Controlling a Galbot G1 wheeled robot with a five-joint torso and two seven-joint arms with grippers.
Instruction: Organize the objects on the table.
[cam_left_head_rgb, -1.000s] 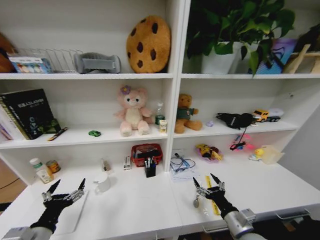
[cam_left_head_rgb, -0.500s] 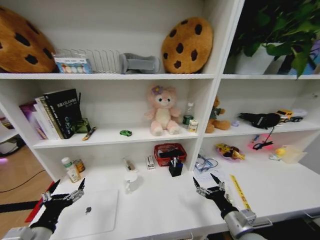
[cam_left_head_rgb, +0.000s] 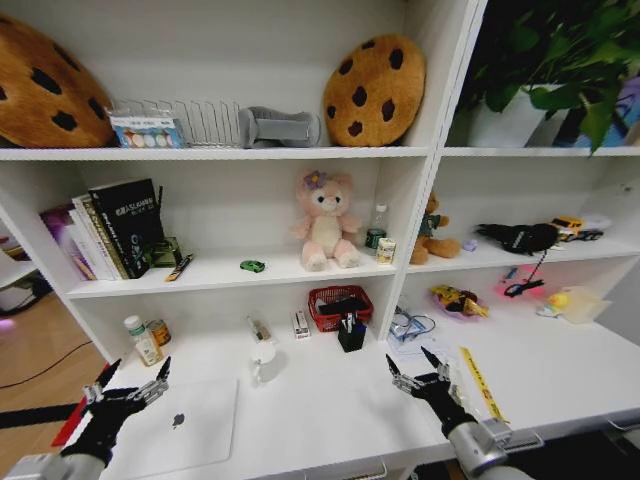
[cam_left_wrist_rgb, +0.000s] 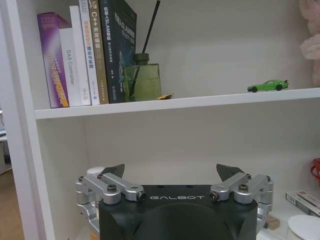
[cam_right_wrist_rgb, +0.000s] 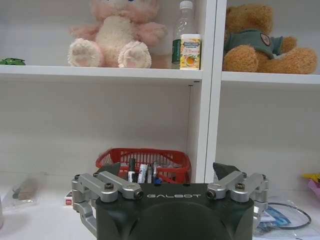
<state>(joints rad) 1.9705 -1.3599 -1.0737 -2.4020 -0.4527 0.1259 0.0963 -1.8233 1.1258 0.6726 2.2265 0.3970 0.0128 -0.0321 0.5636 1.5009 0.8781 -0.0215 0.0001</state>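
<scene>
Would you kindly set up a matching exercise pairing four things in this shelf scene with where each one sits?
Things:
1. small green toy car
2. closed silver laptop
3. red mesh basket
4. brown chocolate-chip cookie cushion

Places:
A. top shelf, beside a grey object
B. white desk top, in front of the left gripper
C. middle shelf, left of the pink plush bear
D. back of the desk top, behind a black pen holder

Pairs: 1-C, 2-B, 3-D, 4-A
</scene>
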